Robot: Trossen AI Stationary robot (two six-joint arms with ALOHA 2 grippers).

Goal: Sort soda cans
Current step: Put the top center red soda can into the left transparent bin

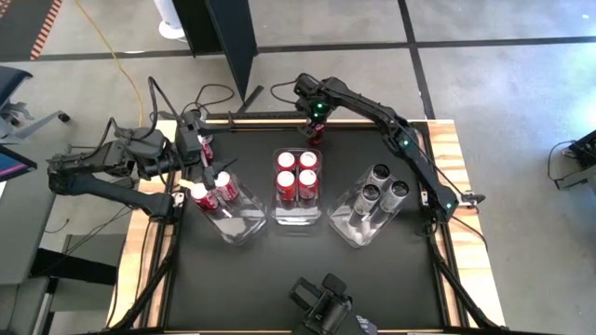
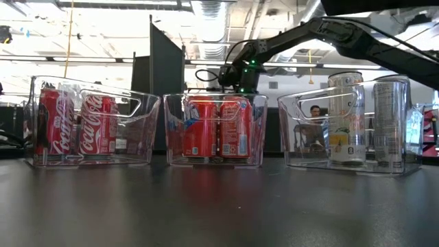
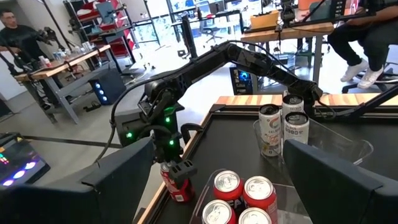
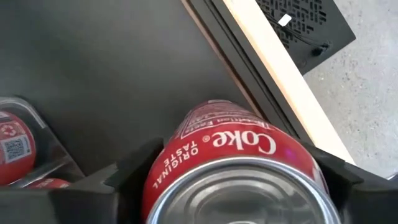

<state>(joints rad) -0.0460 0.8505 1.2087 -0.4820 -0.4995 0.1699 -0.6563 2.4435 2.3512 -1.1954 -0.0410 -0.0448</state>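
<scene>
The right gripper (image 1: 313,133) stands at the table's (image 1: 279,288) far edge, behind the middle bin (image 1: 298,212). Its fingers (image 4: 134,171) sit on either side of a red can (image 4: 239,168) (white "Coke" and "Original Taste" lettering, silver top), which fills the gap between them. The left wrist view shows this can (image 3: 173,183) upright under that gripper, near the table's rim.

The middle bin holds four red cans (image 1: 298,173) standing two by two. The left bin (image 1: 237,221) holds two red cans (image 1: 216,191) with white script. The right bin (image 1: 358,223) holds three silver-grey cans (image 1: 382,186), taller and slimmer than the red ones.

The left gripper (image 1: 212,167) hovers over the left bin's far end, jaws apart and empty.
</scene>
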